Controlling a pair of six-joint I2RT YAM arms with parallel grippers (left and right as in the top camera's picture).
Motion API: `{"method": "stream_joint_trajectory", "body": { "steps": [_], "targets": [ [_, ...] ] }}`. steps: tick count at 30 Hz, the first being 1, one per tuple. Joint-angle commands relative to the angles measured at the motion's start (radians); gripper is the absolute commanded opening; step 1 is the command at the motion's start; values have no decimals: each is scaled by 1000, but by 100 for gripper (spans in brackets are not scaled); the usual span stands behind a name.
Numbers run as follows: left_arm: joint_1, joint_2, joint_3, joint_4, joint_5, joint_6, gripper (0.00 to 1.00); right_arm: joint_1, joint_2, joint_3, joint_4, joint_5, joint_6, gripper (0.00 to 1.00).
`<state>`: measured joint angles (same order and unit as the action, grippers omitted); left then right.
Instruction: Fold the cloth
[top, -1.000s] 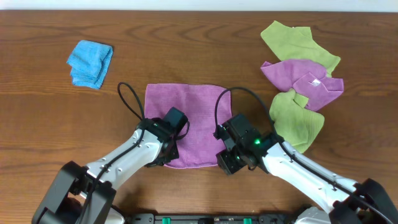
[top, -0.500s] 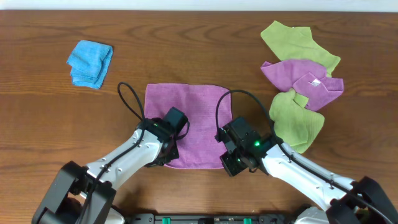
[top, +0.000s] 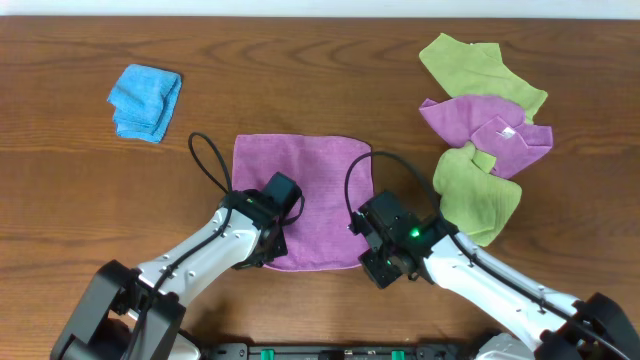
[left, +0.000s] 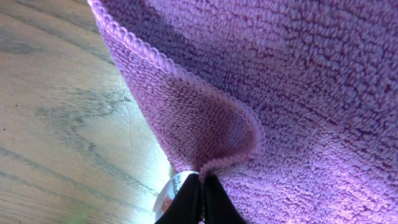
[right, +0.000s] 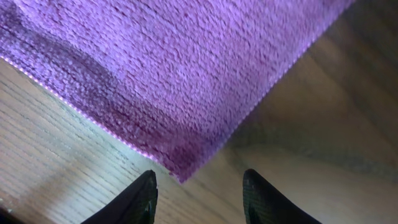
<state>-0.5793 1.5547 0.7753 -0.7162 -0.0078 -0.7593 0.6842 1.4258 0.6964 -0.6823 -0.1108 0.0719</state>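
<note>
Purple cloth lies flat at centre of table, btw. both arms. Left gripper: jaws together, pinching near-left corner. Hem curls up there, so grip looks secure for lift. Right gripper: jaws apart, near-right corner btw. them, not gripped; lined up for matching pinch, I judge. Both near corners probably needed to carry edge over. Blue cloth and green/purple pile well apart, no obstacle.
</note>
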Motion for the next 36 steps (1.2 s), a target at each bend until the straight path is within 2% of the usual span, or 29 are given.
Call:
{"method": "stream_joint_trajectory", "body": {
  "steps": [1,8,23,36],
  "targets": [
    [4,-15,12,-2,-25,-4,6,26,-15,19,19,36,-29,47],
    [4,-15,12,-2,-25,-4,6,55,-14,18,56,17,-72,48],
    [4,-15,12,-2,-25,-4,6,54,28,6,89,5,-119,40],
    [4,-15,12,-2,-25,-4,6,54,67,6,83,10,-134,39]
  ]
}}
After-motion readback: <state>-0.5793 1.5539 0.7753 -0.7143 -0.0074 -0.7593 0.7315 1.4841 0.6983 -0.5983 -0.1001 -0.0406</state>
